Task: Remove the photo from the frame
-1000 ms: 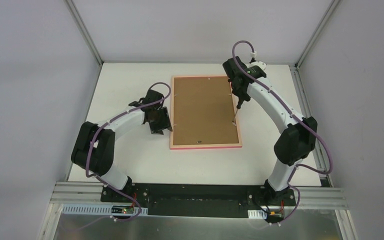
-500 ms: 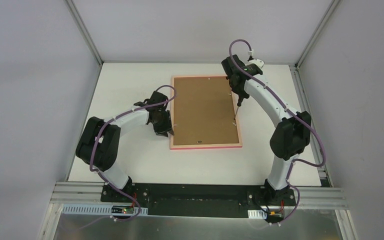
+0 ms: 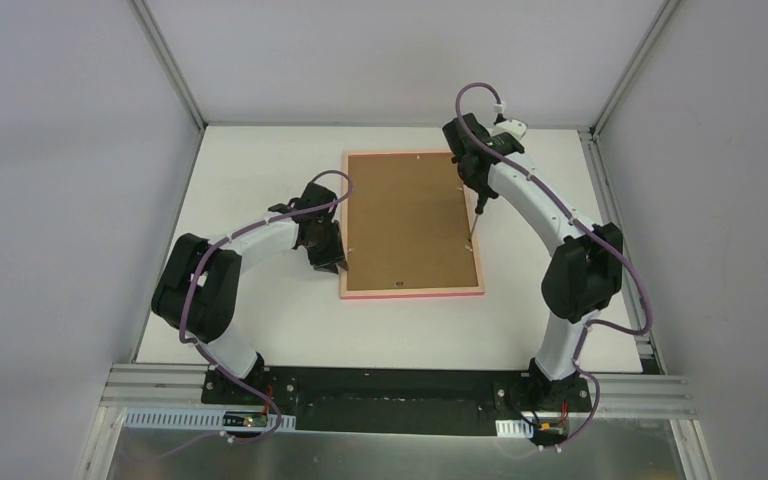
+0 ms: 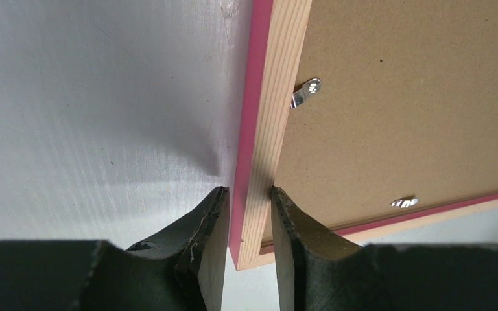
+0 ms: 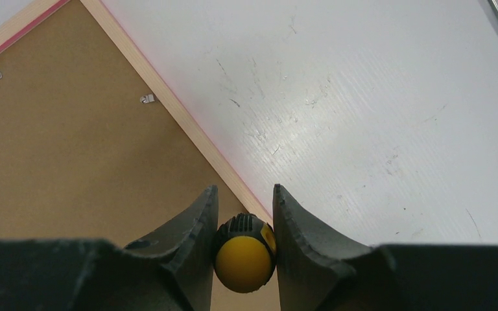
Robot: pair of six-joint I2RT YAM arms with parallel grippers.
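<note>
The pink frame (image 3: 412,291) lies face down mid-table, its brown back board (image 3: 410,220) up. The photo's picture side is hidden under that board. My left gripper (image 3: 332,262) sits at the frame's near-left corner. In the left wrist view it (image 4: 249,192) is shut on the wooden left rail (image 4: 259,116), one finger outside on the pink edge and one inside against the board. My right gripper (image 3: 478,195) is shut on a screwdriver's yellow-and-black handle (image 5: 244,251). Its shaft (image 3: 474,225) points down at the frame's right rail (image 5: 188,126).
Small metal tabs (image 4: 306,91) (image 5: 146,98) stand along the board's edges. White tabletop (image 3: 260,180) lies around the frame, with grey walls close on three sides and a metal rail (image 3: 620,210) along the table's right edge.
My left arm has stayed at the frame's near-left corner, and its jaws have narrowed around the rail. The right arm with the screwdriver has shifted only slightly.
</note>
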